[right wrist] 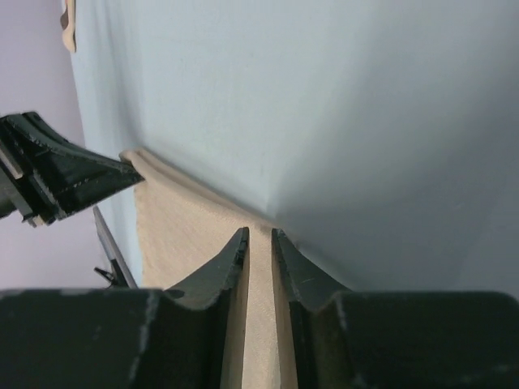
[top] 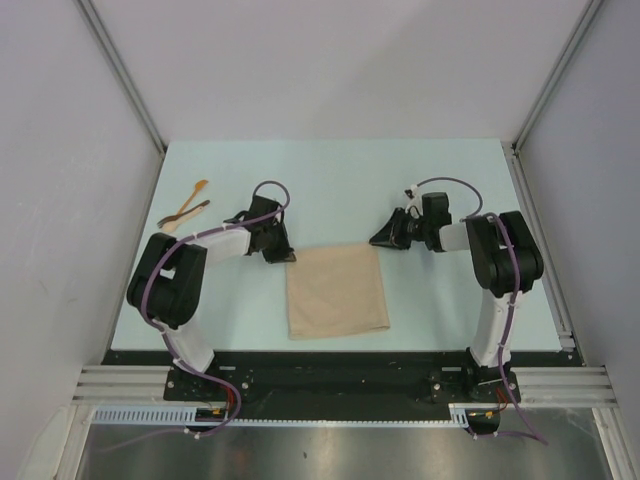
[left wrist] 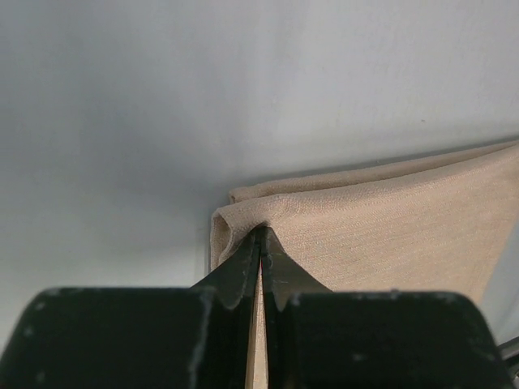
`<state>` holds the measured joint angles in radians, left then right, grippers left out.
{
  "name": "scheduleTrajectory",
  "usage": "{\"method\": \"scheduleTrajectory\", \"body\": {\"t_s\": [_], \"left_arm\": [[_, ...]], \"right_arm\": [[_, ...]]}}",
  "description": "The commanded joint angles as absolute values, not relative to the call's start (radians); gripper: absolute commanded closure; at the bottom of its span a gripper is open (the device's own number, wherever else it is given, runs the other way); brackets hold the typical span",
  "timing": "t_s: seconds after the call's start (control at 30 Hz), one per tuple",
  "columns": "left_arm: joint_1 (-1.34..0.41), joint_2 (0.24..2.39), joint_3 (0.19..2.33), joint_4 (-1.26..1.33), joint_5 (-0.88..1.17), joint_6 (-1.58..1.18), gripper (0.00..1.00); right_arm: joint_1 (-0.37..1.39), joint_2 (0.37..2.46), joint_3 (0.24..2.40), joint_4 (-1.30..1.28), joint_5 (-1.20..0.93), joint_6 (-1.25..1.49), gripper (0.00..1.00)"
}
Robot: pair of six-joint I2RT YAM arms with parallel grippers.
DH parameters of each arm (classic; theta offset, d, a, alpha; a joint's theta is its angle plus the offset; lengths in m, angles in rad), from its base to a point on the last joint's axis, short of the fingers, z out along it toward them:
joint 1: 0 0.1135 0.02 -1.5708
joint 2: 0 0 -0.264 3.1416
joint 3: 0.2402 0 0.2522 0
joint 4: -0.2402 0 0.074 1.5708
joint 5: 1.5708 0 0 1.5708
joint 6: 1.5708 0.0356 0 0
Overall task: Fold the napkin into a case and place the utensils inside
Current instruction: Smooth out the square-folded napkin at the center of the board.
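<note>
OK, top view: napkin [top: 337, 292] lies flat mid-table [top: 330, 170], folded to a rough square, not a narrow case. Left gripper [top: 287, 256] sits at its far-left corner, right gripper [top: 384, 240] just beside the far-right corner. Utensils [top: 186, 208], an orange-tan wooden spoon w/ a darker brown piece alongside, lie near the table's left edge, well apart from the cloth and outside it. Left wrist view: left gripper [left wrist: 261, 237] has its fingers pressed together, clamped on the napkin [left wrist: 389, 235] corner; cloth bunches up over the tips, and 2 layers show along the edge. Right wrist view: right gripper [right wrist: 259, 237] tips stand at the napkin [right wrist: 178, 235] edge w/ a narrow gap btwn them and beige cloth showing in that gap; can't tell if it's pinched or just lying underneath. Left gripper [right wrist: 61, 172] shows at the other corner.
</note>
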<state>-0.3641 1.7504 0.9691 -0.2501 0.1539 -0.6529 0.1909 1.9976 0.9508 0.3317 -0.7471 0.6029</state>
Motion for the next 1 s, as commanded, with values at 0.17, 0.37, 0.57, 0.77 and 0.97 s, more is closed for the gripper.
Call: {"method": "scheduleTrajectory", "body": {"t_s": [0.17,0.37,0.57,0.77,0.97], "left_arm": [[-0.394,1.612,0.989,-0.259,0.184,-0.647,0.83],[-0.48,1.631,0.948,-0.164,0.276,-0.719,0.83],[-0.534,1.542,0.882,-0.14,0.278,-0.741,0.82],[-0.569,1.289,0.784,-0.196,0.252,-0.718,0.79],[-0.601,1.071,0.669,-0.271,0.248,-0.709,0.74]], "right_arm": [[0.247,1.735,0.984,-0.035,-0.586,0.436,0.72],[0.357,1.514,0.626,0.223,-0.667,0.626,0.71],[0.407,1.425,0.309,0.402,-0.614,0.695,0.71],[0.341,1.237,0.267,0.138,-0.5,0.614,0.69],[0.357,0.887,0.253,-0.175,-0.374,0.676,0.52]]}}
